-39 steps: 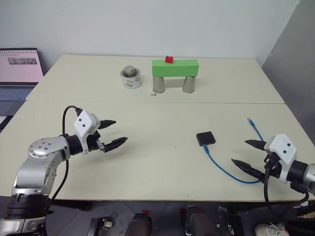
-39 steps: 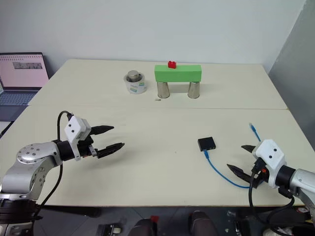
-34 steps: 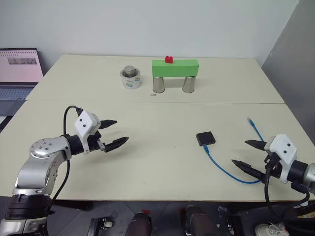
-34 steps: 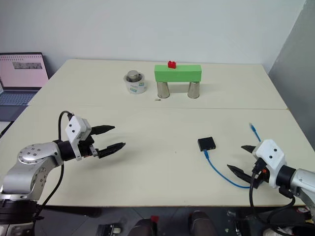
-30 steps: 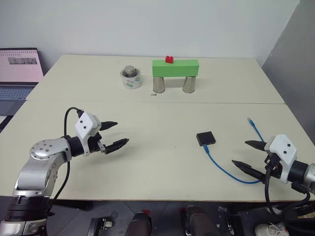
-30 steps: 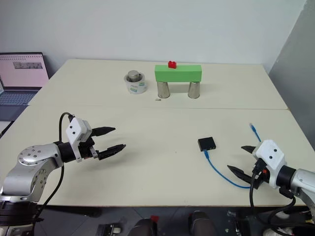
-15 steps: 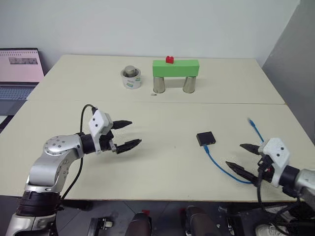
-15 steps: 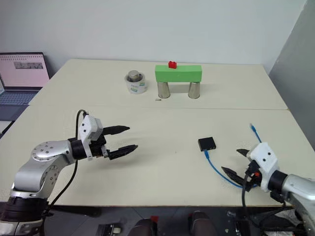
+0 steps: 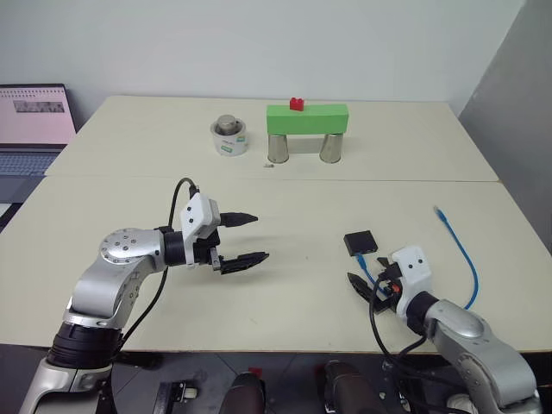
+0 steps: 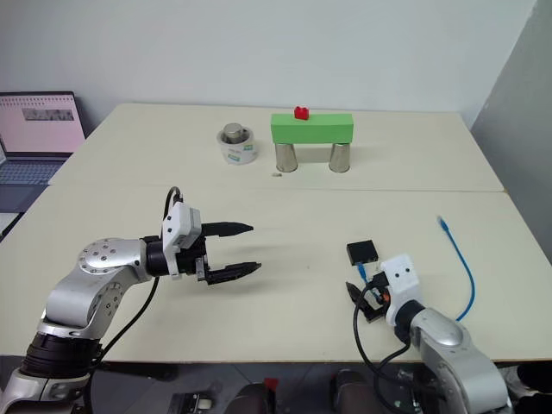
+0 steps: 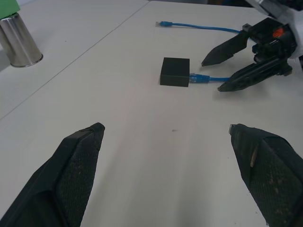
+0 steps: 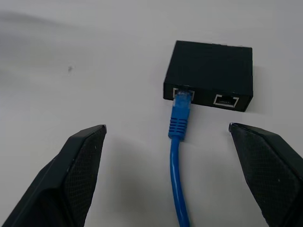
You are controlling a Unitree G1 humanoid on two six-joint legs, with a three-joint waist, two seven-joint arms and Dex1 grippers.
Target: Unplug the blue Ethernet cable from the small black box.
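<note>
Right fingers (image 12: pixel 75 175) spread wide, now swung in low just before the black box (image 12: pixel 210 73), straddling the blue cable (image 12: pixel 180 142) without touching; earlier out near the counter's (image 9: pixel 285 293) right edge. Left fingers (image 9: pixel 246 257) apart, empty, shifted toward the centre. Cable plugged into the box's left port, looping right to a loose end. Bare counter between both arms; cups and green block well behind.
</note>
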